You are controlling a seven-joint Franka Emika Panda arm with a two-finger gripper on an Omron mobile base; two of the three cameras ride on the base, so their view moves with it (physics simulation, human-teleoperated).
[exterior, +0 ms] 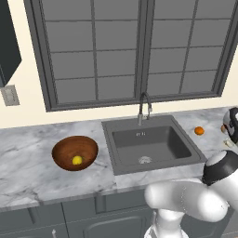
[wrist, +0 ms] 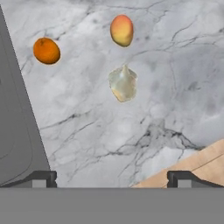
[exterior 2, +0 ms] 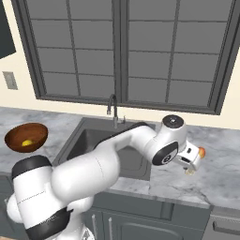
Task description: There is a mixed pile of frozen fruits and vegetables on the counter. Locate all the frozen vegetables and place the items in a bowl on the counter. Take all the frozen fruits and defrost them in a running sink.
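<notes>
My gripper [wrist: 111,179] hangs open over the counter [wrist: 87,127], right of the sink [exterior: 153,144], with nothing between its fingertips [wrist: 41,178]. Just ahead of it lies the whitish lumpy vegetable piece [wrist: 123,83]. Beyond that sit the orange-red peach-like fruit [wrist: 122,30] and, closer to the sink, the round orange fruit [wrist: 46,50] [exterior: 199,131]. The gripper [exterior 2: 191,168] points down at the counter, and the orange-red fruit [exterior 2: 201,152] peeks out beside it. Left of the sink, the brown wooden bowl [exterior: 74,151] [exterior 2: 26,136] holds the yellow vegetable piece [exterior: 77,160].
A thin curved faucet [exterior: 144,107] stands behind the sink; I see no water running. The sink's rim [wrist: 17,131] borders the hand view on the left. The counter's front edge and the wooden floor [wrist: 197,168] show near the right fingertip. My arm [exterior 2: 108,159] reaches across the sink.
</notes>
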